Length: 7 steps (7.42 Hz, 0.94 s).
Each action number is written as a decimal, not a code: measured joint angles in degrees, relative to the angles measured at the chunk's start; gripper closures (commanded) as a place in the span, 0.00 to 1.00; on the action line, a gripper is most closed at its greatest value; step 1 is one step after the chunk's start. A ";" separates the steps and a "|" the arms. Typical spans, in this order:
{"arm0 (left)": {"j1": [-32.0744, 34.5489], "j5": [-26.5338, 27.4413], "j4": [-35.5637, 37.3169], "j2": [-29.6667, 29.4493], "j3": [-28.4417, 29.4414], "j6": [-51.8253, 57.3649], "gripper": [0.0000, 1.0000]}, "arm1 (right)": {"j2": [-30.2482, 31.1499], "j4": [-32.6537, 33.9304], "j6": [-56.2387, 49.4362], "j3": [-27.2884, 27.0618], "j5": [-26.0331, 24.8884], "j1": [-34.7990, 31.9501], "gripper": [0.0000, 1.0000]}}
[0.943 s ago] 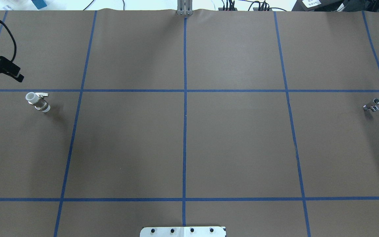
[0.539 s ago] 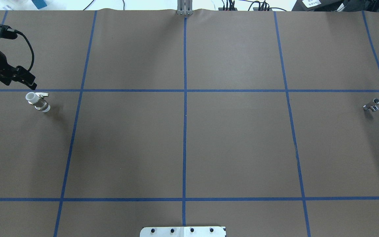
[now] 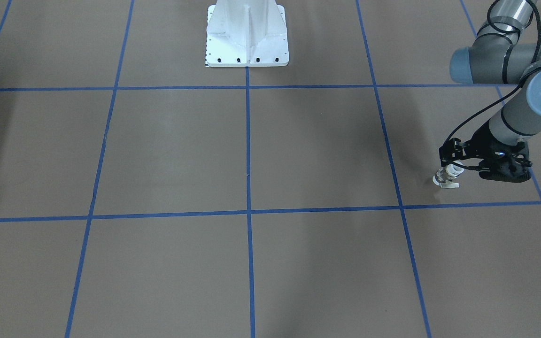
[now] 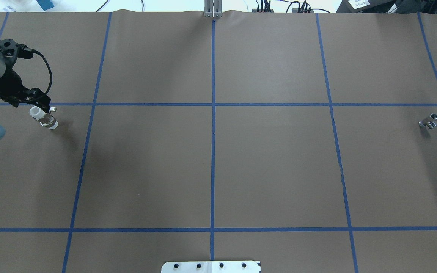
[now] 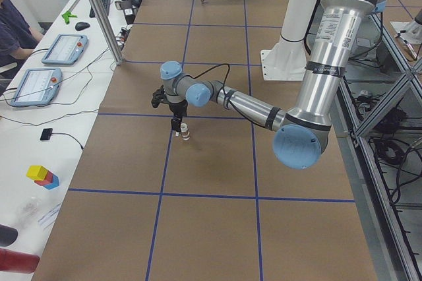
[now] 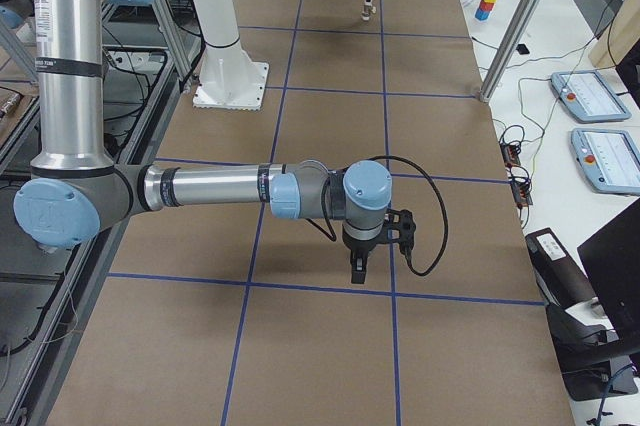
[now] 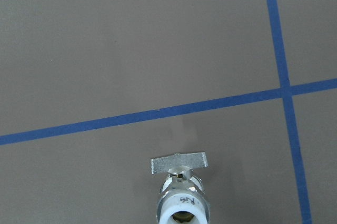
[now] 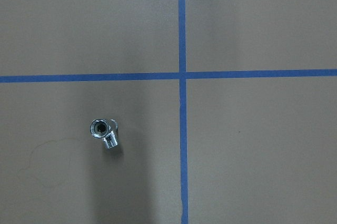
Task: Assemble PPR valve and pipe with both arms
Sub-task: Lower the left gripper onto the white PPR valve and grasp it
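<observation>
The PPR valve [image 4: 44,118] stands on the brown table at the far left, white collar up and flat lever pointing away from the robot. It also shows in the front view [image 3: 446,179], the left view [image 5: 185,134] and the left wrist view [image 7: 181,195]. My left gripper [image 4: 44,104] hovers just above and behind it, apart from it, and looks open and empty. The pipe [image 4: 428,121], a small silvery stub with a dark bore, lies at the far right and shows in the right wrist view [image 8: 105,132]. My right gripper [image 6: 357,271] hangs above that area; it is empty, but I cannot tell whether it is open or closed.
Blue tape lines [image 4: 213,104] divide the brown table into squares. The white base pedestal [image 3: 247,35] stands at the robot's edge. An aluminium post [image 5: 99,14] rises at the far edge. A side table with tablets [image 5: 33,83] and a seated operator lies beyond it.
My left gripper has come in from the left edge, moving right and toward the valve, and now hangs right over its lever. The valve and pipe have not moved.
</observation>
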<state>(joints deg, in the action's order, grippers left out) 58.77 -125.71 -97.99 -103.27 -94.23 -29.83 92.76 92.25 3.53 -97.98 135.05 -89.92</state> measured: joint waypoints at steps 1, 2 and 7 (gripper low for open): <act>-0.47 0.19 -3.16 0.07 2.02 -1.11 0.00 | -0.02 0.04 0.02 0.01 0.04 0.01 0.00; -0.83 0.26 -5.45 0.08 3.49 -1.89 0.00 | -0.03 0.08 0.02 0.04 0.05 0.01 0.00; -1.42 0.08 -6.54 0.43 4.29 -2.33 0.40 | -0.07 0.03 -0.01 0.69 0.11 0.01 0.00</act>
<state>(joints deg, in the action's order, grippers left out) 57.35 -125.63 -104.53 -102.85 -89.94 -32.16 92.69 92.29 3.52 -97.29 135.16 -89.91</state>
